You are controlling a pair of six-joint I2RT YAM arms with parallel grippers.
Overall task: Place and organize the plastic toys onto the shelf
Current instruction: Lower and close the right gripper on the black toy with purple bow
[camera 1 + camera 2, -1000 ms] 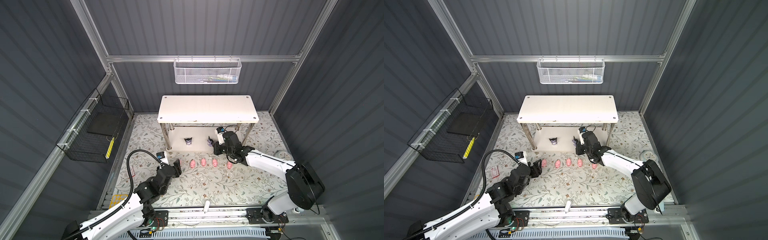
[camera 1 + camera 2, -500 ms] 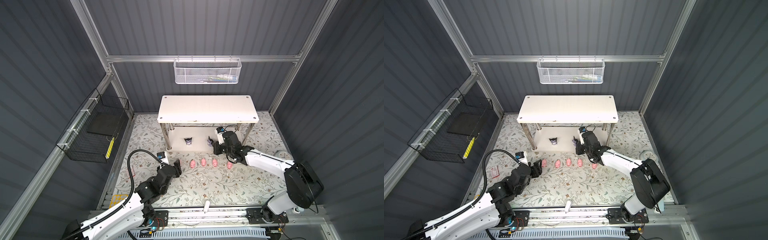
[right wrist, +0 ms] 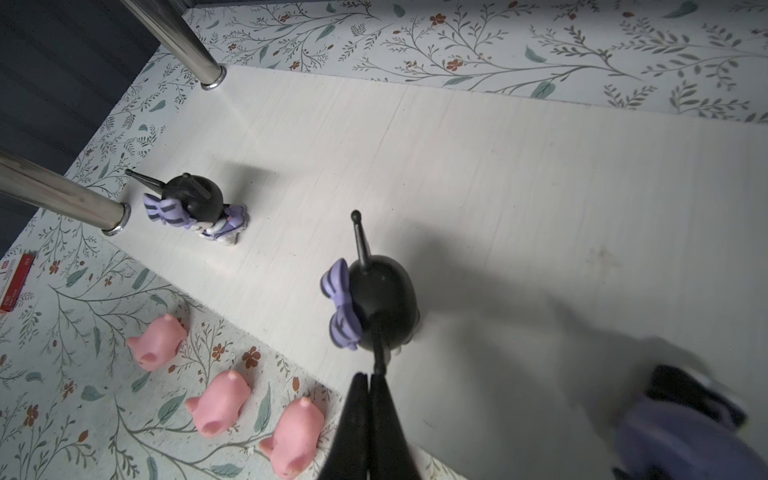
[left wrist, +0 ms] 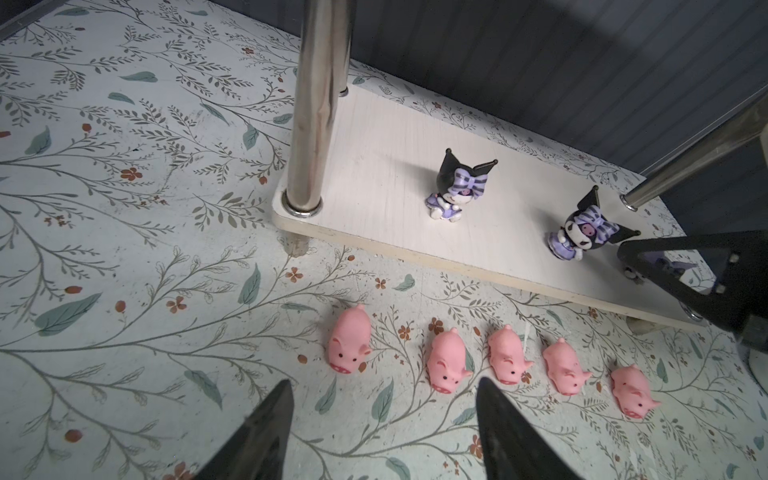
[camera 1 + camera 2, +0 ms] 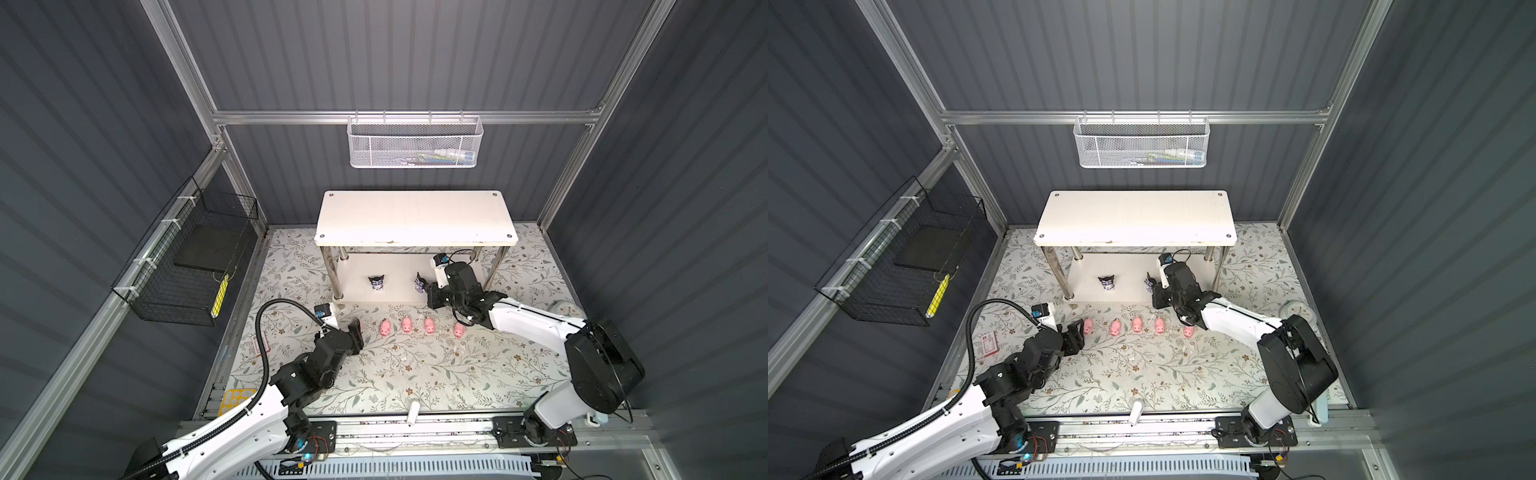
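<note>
Neither tool has shifted: right tool [image 3: 368, 376] closed, left tool [image 4: 384, 381] half-spread; pigs [image 4: 507, 359] point away from shelf [image 4: 374, 166].

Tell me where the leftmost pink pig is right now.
In a top view the leftmost pink pig lies on the floral mat, between the left gripper and the next pig, in front of the shelf.

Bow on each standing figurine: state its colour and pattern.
Pale purple bow with darker stripes; clearest in the left wrist view.
</note>
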